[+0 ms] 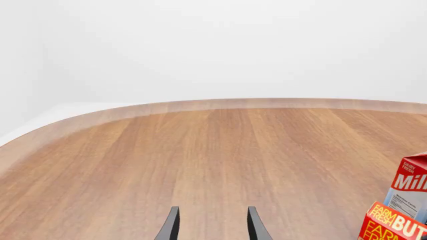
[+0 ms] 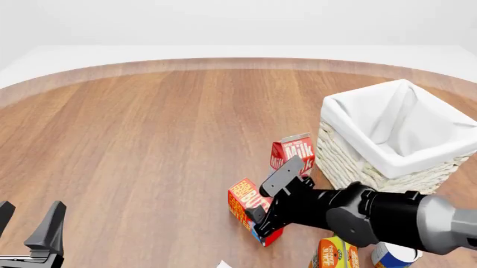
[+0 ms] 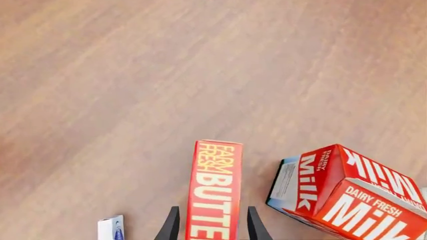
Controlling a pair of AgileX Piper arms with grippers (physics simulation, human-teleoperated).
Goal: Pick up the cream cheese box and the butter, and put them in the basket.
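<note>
A: Right wrist view puts the butter between our right gripper fingers, its long axis running straight out along them.

B: Closed on it?

A: The fingers flank it narrowly; we cannot tell if they pinch. It sits on the table, just beside the Milk carton, with the basket beyond to the right.

B: And our left gripper?

A: Well apart, spread wide, holding nothing.
</note>
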